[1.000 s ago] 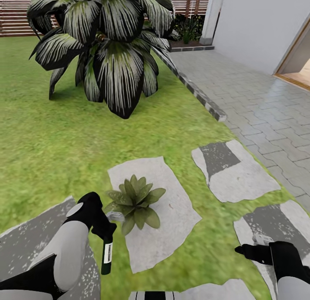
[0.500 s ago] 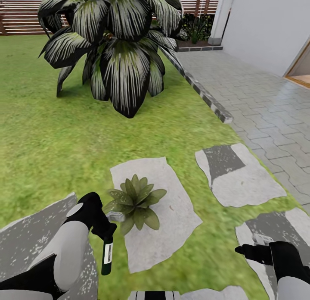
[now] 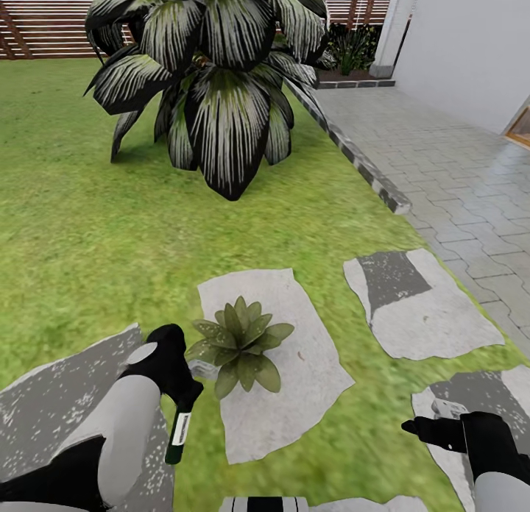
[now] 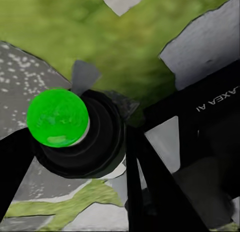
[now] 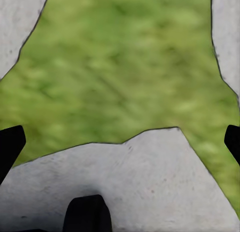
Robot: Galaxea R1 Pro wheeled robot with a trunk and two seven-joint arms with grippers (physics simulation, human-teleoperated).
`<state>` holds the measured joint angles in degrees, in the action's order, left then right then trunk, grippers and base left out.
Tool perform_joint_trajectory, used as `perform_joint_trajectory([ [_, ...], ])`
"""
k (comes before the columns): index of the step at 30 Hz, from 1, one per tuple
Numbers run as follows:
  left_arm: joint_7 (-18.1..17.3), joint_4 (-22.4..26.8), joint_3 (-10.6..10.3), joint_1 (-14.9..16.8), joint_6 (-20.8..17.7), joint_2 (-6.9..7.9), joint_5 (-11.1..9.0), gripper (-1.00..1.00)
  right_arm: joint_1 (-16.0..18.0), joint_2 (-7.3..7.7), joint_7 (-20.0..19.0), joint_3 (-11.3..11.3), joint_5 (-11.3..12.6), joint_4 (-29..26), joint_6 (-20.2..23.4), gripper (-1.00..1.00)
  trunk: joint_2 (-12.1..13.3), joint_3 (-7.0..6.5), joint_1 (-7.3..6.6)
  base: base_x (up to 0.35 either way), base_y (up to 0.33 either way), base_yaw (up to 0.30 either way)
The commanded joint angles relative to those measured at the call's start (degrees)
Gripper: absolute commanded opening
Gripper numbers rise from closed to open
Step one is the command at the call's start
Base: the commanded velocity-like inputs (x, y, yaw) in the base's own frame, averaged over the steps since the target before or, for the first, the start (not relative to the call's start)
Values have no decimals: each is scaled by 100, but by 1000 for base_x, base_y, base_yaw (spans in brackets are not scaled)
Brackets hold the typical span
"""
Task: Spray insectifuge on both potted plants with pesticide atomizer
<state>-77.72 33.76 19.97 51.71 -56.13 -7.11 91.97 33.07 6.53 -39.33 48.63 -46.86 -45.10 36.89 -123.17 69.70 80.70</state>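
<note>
Lawn [image 3: 88,232] with pale stepping stones fills the ground, a slatted fence [image 3: 44,26] behind; at left, the left gripper [image 3: 184,396] clasps one spray bottle [image 3: 177,435], hanging base-down just beside the one small potted plant [image 3: 241,343] on its stone [image 3: 294,379]; spraying appears to be the step in hand, the next move calling for the nozzle aimed over the leaves; one large striped plant [image 3: 221,93] stands beyond; at right, the right gripper [image 3: 419,427] hovers empty, fingers spread.
</note>
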Motion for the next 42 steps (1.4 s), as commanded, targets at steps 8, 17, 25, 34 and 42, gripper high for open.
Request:
perform_joint_trajectory([
  [8,-51,-26,-187,6,-55,-165,84,-100,6,-2,-58,22,-60,-7,3,100,-2,4,-1,0,0,0],
  [17,-54,-25,-173,-2,-55,31,93,-100,6,-2,-58,19,-60,-7,3,100,-2,4,-1,0,0,103],
  [25,-59,-45,-160,-7,-55,93,89,-100,6,-2,-58,24,-60,-7,3,100,-2,4,-1,0,0,215],
  [34,-59,-317,-169,-11,-55,62,84,-100,6,-2,-58,24,-60,-7,3,100,-2,4,-1,0,-183,14],
  [42,-59,-319,-163,-10,-55,61,84,-100,6,-2,-58,24,-60,-7,3,100,-2,4,-1,0,-251,21],
])
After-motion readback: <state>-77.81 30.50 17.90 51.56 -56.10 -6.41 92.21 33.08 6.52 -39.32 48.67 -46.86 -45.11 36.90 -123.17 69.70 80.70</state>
